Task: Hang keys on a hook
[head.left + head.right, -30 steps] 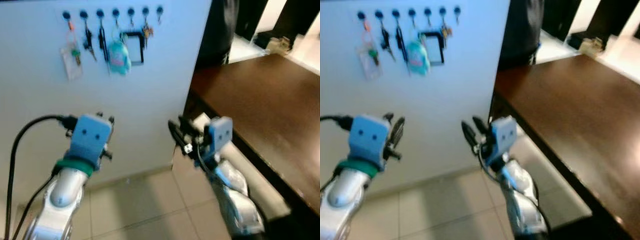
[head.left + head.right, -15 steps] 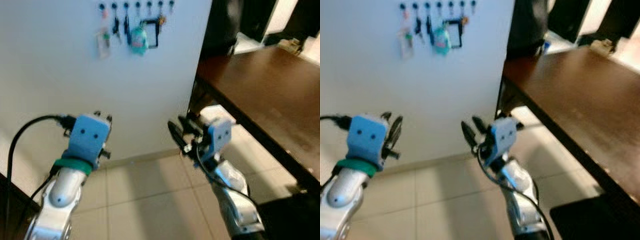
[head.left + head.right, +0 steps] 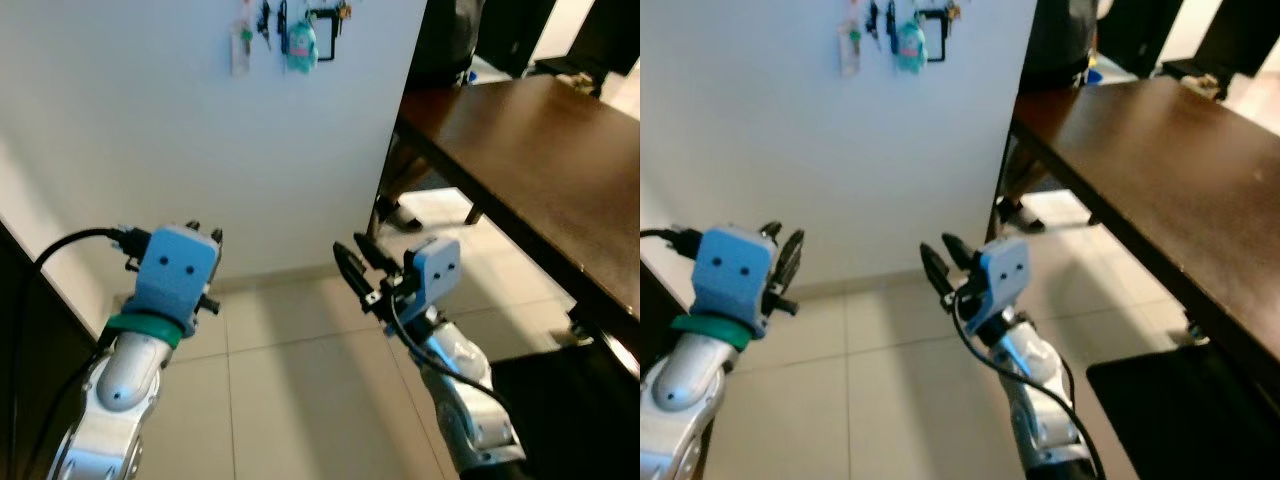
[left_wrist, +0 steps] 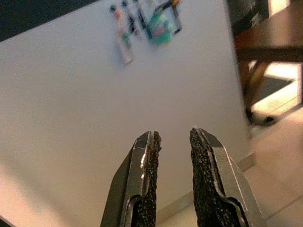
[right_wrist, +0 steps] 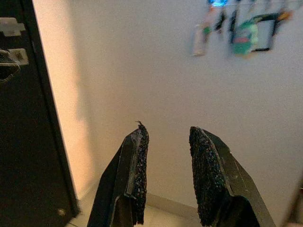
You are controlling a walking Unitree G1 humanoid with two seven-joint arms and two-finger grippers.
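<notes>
While the camera view has dropped and pulled back — hook rack (image 3: 290,20) now further up the wall (image 3: 200,150) — both left gripper (image 4: 173,142) and right gripper (image 5: 165,137) hang parted, empty (keys apparently already hung).

Two grippers (image 3: 205,262) (image 3: 352,270), perhaps five hung items (image 3: 290,22)

The hanging items (image 3: 290,35) on the white wall (image 3: 200,150) sit at twelve o'clock in the left eye view, cut off by the top edge so the hooks above them cannot be seen. They are small and blurred: a teal shape (image 3: 301,45), a pale tag (image 3: 240,52) and a dark frame (image 3: 325,20) can be made out, but keys cannot be told apart. The dark table (image 3: 530,170) runs off the edge at three o'clock. At nine o'clock a dark panel (image 3: 30,340) is cropped.
</notes>
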